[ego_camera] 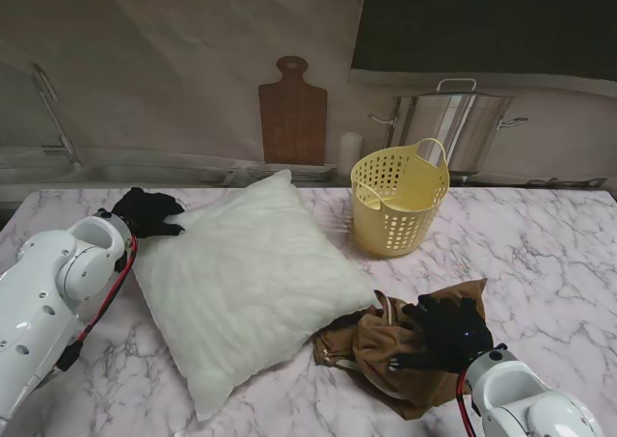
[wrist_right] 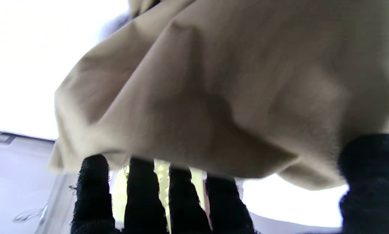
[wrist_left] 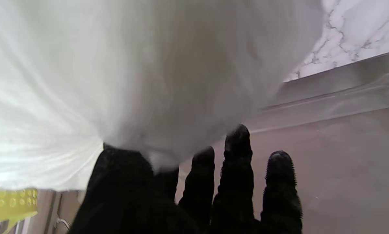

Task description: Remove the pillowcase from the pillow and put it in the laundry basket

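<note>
You have the pillowcase fully off the bare pillow and bunched near the counter's near right edge under your right hand, whose fingers are open, while your left hand pinches the pillow's far-left corner; the basket drop remains.

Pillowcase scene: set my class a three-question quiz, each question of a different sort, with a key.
1. True or false: the pillowcase is already in the laundry basket.
2. Which hand is over the pillowcase? A) left hand B) right hand
3. Fill in: the left hand is at the far left corner of the white ____.

Key:
1. False; it lies crumpled on the table.
2. B, the right hand.
3. pillow.
</note>
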Robot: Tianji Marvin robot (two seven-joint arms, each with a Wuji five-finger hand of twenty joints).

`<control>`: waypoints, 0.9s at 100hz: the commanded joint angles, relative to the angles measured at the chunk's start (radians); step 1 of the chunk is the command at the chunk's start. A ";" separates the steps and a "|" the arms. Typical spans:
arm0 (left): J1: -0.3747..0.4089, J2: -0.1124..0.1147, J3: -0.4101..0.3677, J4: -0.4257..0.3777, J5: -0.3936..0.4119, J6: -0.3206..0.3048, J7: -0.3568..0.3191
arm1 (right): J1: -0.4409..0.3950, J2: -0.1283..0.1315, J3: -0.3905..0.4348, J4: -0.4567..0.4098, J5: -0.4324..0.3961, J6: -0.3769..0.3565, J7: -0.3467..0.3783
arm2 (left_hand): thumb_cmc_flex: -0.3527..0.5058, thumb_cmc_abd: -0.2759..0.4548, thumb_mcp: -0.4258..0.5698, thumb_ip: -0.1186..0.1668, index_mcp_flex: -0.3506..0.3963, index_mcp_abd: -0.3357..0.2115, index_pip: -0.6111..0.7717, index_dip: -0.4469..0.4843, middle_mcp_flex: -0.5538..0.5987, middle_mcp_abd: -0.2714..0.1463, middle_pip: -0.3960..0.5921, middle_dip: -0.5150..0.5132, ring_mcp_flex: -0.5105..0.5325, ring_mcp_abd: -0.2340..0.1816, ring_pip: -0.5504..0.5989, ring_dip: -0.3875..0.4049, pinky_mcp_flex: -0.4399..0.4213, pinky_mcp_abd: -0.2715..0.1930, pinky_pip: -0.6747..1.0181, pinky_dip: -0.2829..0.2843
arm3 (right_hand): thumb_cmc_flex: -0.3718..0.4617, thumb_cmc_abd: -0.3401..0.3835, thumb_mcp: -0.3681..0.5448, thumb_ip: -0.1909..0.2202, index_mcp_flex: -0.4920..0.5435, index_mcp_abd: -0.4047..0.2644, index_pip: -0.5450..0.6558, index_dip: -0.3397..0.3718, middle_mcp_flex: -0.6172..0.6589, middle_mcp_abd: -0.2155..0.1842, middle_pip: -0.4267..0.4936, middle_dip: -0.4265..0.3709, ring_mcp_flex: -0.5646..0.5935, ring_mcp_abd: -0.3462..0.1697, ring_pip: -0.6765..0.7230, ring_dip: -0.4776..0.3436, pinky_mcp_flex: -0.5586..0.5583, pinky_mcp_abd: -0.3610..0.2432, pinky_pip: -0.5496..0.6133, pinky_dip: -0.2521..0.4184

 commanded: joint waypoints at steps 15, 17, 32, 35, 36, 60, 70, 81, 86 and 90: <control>0.065 -0.009 -0.067 -0.084 -0.005 0.010 0.062 | -0.040 -0.013 0.036 -0.032 -0.033 0.046 -0.124 | -0.073 0.099 0.027 0.032 -0.128 -0.001 -0.125 -0.132 -0.163 0.057 -0.086 -0.107 -0.111 0.076 -0.083 -0.123 -0.060 0.045 0.302 -0.068 | -0.023 -0.050 0.030 -0.017 -0.008 0.083 -0.007 -0.027 -0.003 0.074 -0.045 -0.033 -0.019 0.003 -0.018 -0.025 -0.010 0.053 -0.016 0.010; 0.072 -0.011 -0.073 -0.095 -0.008 0.010 0.067 | -0.041 -0.014 0.037 -0.033 -0.032 0.049 -0.134 | -0.075 0.102 0.027 0.032 -0.135 0.000 -0.128 -0.136 -0.168 0.058 -0.088 -0.112 -0.121 0.081 -0.087 -0.133 -0.064 0.046 0.293 -0.073 | -0.027 -0.047 0.030 -0.018 -0.011 0.093 -0.015 -0.035 0.000 0.081 -0.069 -0.046 -0.024 0.015 -0.023 -0.031 -0.014 0.057 -0.027 0.004; 0.129 -0.025 -0.105 -0.176 -0.056 -0.005 0.129 | -0.026 -0.016 0.009 -0.028 -0.008 0.046 -0.180 | -0.082 0.121 0.024 0.029 -0.130 0.013 -0.126 -0.150 -0.123 0.055 -0.067 -0.114 -0.159 0.084 -0.094 -0.175 -0.087 0.058 0.237 -0.106 | -0.053 0.001 0.018 -0.018 -0.090 0.012 -0.036 -0.040 -0.015 0.019 -0.119 -0.081 -0.038 0.039 -0.028 -0.050 -0.007 0.143 -0.040 -0.017; 0.140 -0.028 -0.106 -0.191 -0.069 -0.012 0.141 | -0.019 -0.015 -0.004 -0.028 -0.001 0.047 -0.172 | -0.082 0.123 0.024 0.029 -0.122 0.014 -0.122 -0.150 -0.102 0.055 -0.057 -0.109 -0.156 0.079 -0.090 -0.175 -0.089 0.060 0.235 -0.107 | -0.054 0.004 0.016 -0.018 -0.114 -0.008 -0.035 -0.032 -0.032 0.009 -0.110 -0.075 -0.043 0.040 -0.027 -0.049 -0.008 0.155 -0.035 -0.021; 0.144 -0.029 -0.107 -0.197 -0.073 -0.015 0.144 | -0.016 -0.014 -0.009 -0.028 0.002 0.048 -0.169 | -0.081 0.123 0.025 0.029 -0.119 0.014 -0.121 -0.149 -0.095 0.055 -0.054 -0.107 -0.155 0.076 -0.089 -0.174 -0.088 0.060 0.235 -0.107 | -0.055 0.005 0.015 -0.017 -0.131 -0.021 -0.037 -0.027 -0.043 0.000 -0.107 -0.071 -0.047 0.040 -0.027 -0.049 -0.008 0.164 -0.032 -0.023; 0.221 -0.051 -0.038 -0.285 -0.150 -0.041 0.239 | 0.080 -0.004 -0.149 0.027 0.006 0.153 -0.070 | -0.082 0.121 0.022 0.027 -0.067 0.004 -0.098 -0.143 -0.012 0.043 -0.027 -0.075 -0.132 0.063 -0.074 -0.168 -0.089 0.071 0.234 -0.104 | -0.134 0.000 0.054 -0.026 -0.231 -0.058 -0.103 0.061 -0.172 -0.033 -0.050 -0.036 -0.111 0.087 -0.058 -0.089 -0.052 0.270 0.060 -0.208; 0.230 -0.058 0.016 -0.286 -0.169 -0.022 0.273 | 0.113 0.002 -0.182 0.048 0.012 0.187 0.009 | -0.083 0.123 0.022 0.027 -0.068 0.002 -0.099 -0.143 -0.017 0.042 -0.032 -0.071 -0.134 0.058 -0.076 -0.168 -0.094 0.075 0.227 -0.106 | -0.123 -0.012 0.052 -0.030 -0.245 -0.079 -0.115 0.065 -0.188 -0.052 -0.074 -0.048 -0.138 0.101 -0.076 -0.112 -0.061 0.261 0.047 -0.246; 0.221 -0.062 0.069 -0.271 -0.186 0.006 0.283 | 0.147 0.008 -0.214 0.082 -0.008 0.207 0.061 | -0.079 0.126 0.025 0.028 -0.073 0.004 -0.101 -0.143 -0.025 0.040 -0.036 -0.068 -0.138 0.056 -0.079 -0.168 -0.101 0.077 0.218 -0.107 | -0.104 -0.046 0.059 -0.031 -0.266 -0.099 -0.120 0.066 -0.200 -0.064 -0.094 -0.058 -0.140 0.087 -0.072 -0.117 -0.049 0.267 0.054 -0.255; 0.214 -0.062 0.089 -0.262 -0.186 0.019 0.283 | 0.166 0.009 -0.232 0.105 -0.015 0.219 0.067 | -0.064 0.138 0.032 0.030 -0.073 0.004 -0.101 -0.143 -0.028 0.040 -0.037 -0.067 -0.139 0.055 -0.080 -0.167 -0.104 0.077 0.215 -0.108 | -0.089 -0.069 0.065 -0.031 -0.278 -0.105 -0.128 0.063 -0.205 -0.064 -0.103 -0.062 -0.135 0.088 -0.067 -0.116 -0.039 0.274 0.064 -0.255; 0.209 -0.060 0.101 -0.257 -0.181 0.028 0.276 | 0.182 0.011 -0.245 0.123 -0.021 0.228 0.076 | -0.030 0.147 0.026 0.023 -0.079 0.002 -0.089 -0.122 -0.034 0.041 -0.038 -0.064 -0.142 0.055 -0.081 -0.166 -0.107 0.078 0.209 -0.107 | -0.075 -0.092 0.074 -0.031 -0.277 -0.112 -0.141 0.051 -0.204 -0.066 -0.110 -0.067 -0.121 0.090 -0.055 -0.111 -0.018 0.293 0.096 -0.248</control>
